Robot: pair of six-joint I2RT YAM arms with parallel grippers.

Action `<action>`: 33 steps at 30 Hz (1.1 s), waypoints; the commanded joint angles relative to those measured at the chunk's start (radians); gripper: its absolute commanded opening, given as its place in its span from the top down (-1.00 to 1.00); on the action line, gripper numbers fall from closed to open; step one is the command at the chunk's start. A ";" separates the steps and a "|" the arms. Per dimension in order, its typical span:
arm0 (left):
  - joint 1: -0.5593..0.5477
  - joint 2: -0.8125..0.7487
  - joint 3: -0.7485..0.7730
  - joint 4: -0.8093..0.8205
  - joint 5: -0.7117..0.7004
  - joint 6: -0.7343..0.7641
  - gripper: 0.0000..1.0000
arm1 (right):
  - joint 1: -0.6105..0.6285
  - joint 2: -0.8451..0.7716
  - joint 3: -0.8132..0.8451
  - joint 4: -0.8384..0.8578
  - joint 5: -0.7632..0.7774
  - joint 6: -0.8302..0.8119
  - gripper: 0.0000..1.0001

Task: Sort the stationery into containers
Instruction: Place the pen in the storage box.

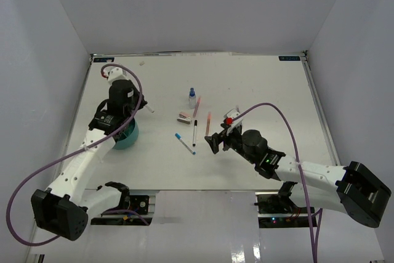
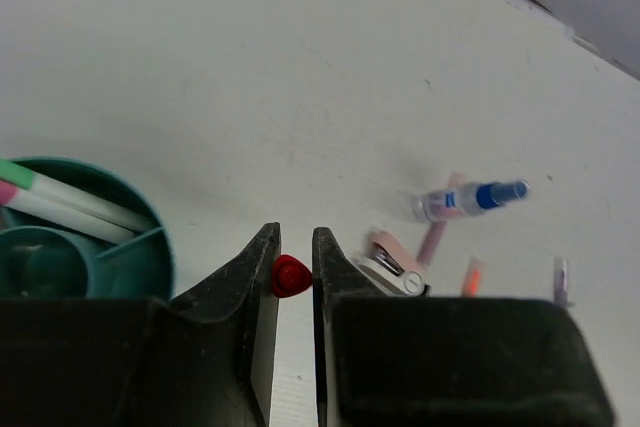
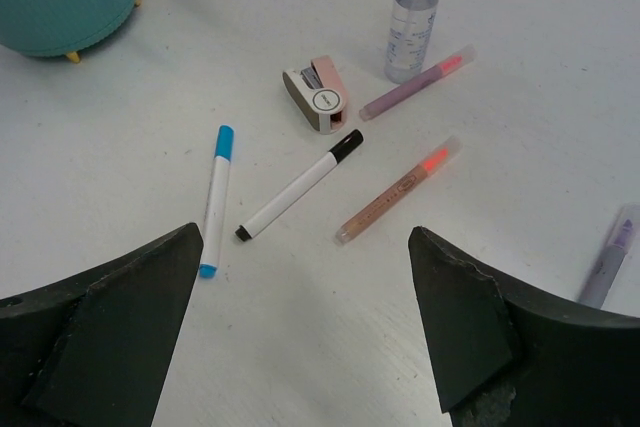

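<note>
1. Right wrist view: the right gripper [image 3: 305, 235] is spread wide and holds nothing. It hovers beside the black-capped marker [image 3: 300, 187], with the blue-capped pen [image 3: 215, 197] and orange marker [image 3: 395, 192] lying near on either side.
2. The left gripper [image 2: 295, 235] is closed to a slit just beside the teal cup [image 2: 160, 247], which already holds white pens [image 2: 80, 205].
3. Unsorted and well apart from the cup are the bottle [image 3: 413, 17], the pink-white block [image 3: 318, 97] and the purple marker [image 3: 415, 82].
4. Risk: a flat, thin marker may roll or skid from closing fingers, and wide jaws may nudge its neighbours.
5. Unclear: a small red thing [image 2: 290, 275] shows in the left slit, gripped or lying beyond. One pen [image 3: 610, 257] is cut off at the frame edge. No rubber band is seen.
</note>
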 commanded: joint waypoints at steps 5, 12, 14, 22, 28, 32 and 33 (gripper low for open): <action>0.220 -0.042 -0.033 -0.022 -0.051 0.087 1.00 | 0.003 -0.004 0.014 0.022 0.044 -0.006 -0.80; 0.351 -0.027 -0.068 0.038 0.031 0.095 1.00 | 0.003 -0.004 0.013 0.022 0.042 -0.007 -0.80; 0.401 -0.013 -0.064 0.034 0.041 0.098 1.00 | 0.003 -0.004 0.013 0.020 0.044 -0.006 -0.80; 0.461 0.011 -0.110 0.086 0.089 0.101 0.89 | 0.004 0.026 0.034 0.006 -0.002 -0.019 -0.80; 0.492 0.039 -0.125 0.103 0.169 0.092 0.66 | 0.003 0.045 0.050 -0.014 -0.012 -0.024 -0.81; 0.496 0.036 -0.131 0.103 0.172 0.090 0.25 | 0.004 0.049 0.051 -0.015 -0.012 -0.027 -0.81; 0.498 0.034 -0.133 0.103 0.176 0.092 0.16 | 0.003 0.051 0.051 -0.017 -0.012 -0.027 -0.81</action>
